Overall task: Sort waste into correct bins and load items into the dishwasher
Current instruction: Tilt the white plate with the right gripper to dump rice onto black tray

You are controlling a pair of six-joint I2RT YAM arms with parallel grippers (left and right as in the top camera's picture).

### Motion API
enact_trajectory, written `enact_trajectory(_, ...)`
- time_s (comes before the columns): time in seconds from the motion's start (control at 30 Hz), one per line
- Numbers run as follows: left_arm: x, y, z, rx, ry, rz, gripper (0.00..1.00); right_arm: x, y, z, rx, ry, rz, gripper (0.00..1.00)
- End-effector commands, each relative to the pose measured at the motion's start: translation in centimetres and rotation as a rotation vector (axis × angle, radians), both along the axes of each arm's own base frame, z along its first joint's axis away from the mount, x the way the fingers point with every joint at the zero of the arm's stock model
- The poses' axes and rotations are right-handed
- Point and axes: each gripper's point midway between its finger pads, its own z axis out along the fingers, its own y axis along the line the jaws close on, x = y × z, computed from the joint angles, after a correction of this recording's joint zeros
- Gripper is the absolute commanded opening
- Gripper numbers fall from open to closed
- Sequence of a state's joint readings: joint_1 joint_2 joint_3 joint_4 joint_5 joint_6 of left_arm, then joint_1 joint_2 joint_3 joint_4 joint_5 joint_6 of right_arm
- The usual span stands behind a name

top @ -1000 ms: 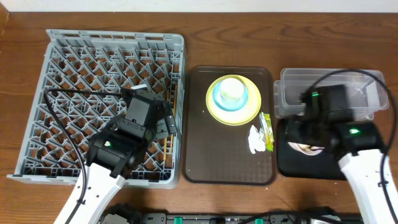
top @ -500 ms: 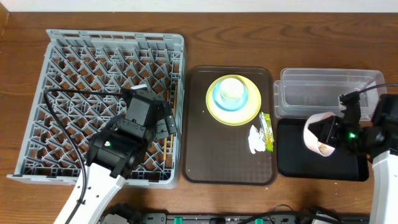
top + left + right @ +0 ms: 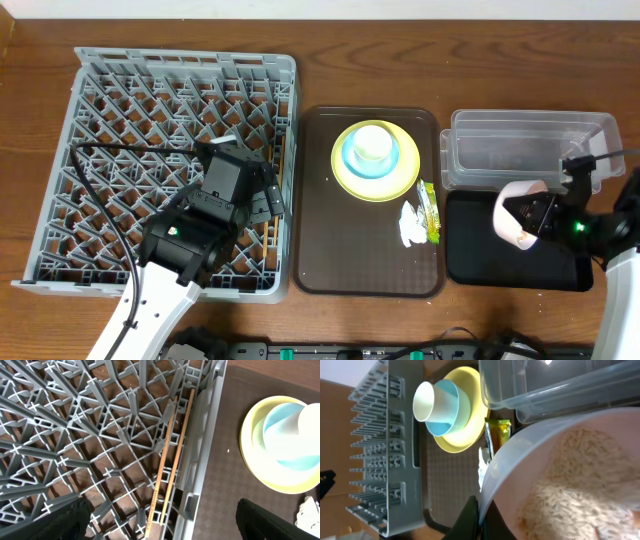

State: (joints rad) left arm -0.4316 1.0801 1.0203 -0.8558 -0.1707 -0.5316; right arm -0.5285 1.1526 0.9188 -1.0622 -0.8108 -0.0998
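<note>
My right gripper (image 3: 480,510) is shut on the rim of the white bowl (image 3: 513,214). It holds the bowl tipped on its side over the black tray (image 3: 470,262), and rice scraps (image 3: 580,475) cling inside. The clear tub (image 3: 500,150) stands just behind. My left gripper (image 3: 165,520) is open over the right edge of the grey dish rack (image 3: 120,120), above the two chopsticks (image 3: 167,460) lying in it. The yellow plate (image 3: 400,182), light blue bowl (image 3: 350,158) and white cup (image 3: 373,142) are stacked on the brown tray. The napkin (image 3: 411,225) and sachet (image 3: 430,210) lie beside them.
The brown serving tray (image 3: 330,240) sits between the rack and the two bins. The rack's low grey wall (image 3: 200,445) runs right beside the chopsticks. Cables trail from both arms over the rack and the tub.
My right arm has swung out to the right, and the white bowl it holds has tipped onto its side over the black tray. The left arm has not moved.
</note>
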Motion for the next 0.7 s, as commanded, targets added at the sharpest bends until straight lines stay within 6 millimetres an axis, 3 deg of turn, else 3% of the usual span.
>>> enact_trajectory(0.0, 0.2, 0.3, 0.2, 0.001, -0.008, 0.015, 0.94, 0.0, 1.1, 0.0, 0.131, -0.066, 0.019, 0.01)
enact_trajectory(0.2, 0.2, 0.3, 0.2, 0.001, -0.008, 0.015, 0.94, -0.2, -0.7, -1.8, 0.151, -0.067, -0.064, 0.01)
enact_trajectory(0.5, 0.2, 0.3, 0.2, 0.001, -0.008, 0.015, 0.94, -0.8, -4.2, -1.7, 0.296, -0.187, -0.248, 0.01)
enact_trajectory(0.67, 0.2, 0.3, 0.2, 0.001, -0.008, 0.015, 0.94, -1.3, -4.8, -1.5, 0.388, -0.276, -0.298, 0.01)
